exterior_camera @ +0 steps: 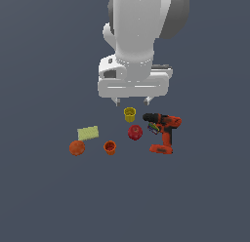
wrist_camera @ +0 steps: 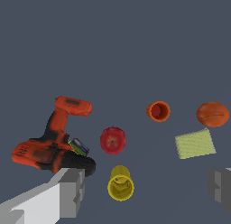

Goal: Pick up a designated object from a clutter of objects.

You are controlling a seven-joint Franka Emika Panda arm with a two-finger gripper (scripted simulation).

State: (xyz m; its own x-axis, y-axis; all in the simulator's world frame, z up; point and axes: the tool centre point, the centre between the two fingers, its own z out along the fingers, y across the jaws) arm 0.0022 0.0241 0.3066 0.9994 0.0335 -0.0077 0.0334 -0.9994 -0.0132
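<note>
The gripper point(exterior_camera: 132, 101) is being held above the clutter in the exterior view, its two fingers spread wide apart with nothing pinched between them; in the wrist view one finger point(wrist_camera: 67, 191) is being shown near the drill and the other point(wrist_camera: 221, 187) at the far edge of the frame. The pale yellow-green block point(exterior_camera: 88, 133) is being left lying flat on the dark floor point(exterior_camera: 49, 197), toward the exterior view's left and well apart from the gripper. The orange ball point(exterior_camera: 76, 148) is being seen just beside the block, in front of it, and the orange cup point(exterior_camera: 110, 147) is being seen upright a little to the exterior view's right of the ball. The yellow cup point(exterior_camera: 129, 114) is being shown almost directly beneath the open fingers, with the red apple point(exterior_camera: 135, 132) near it. The orange-and-black power drill point(exterior_camera: 163, 131) is being displayed lying on its side at the exterior view's right, its black nose pointing toward the yellow cup. In the wrist view the block point(wrist_camera: 195, 143) is being shown between the ball point(wrist_camera: 212, 114) and the far finger, touched by neither.
</note>
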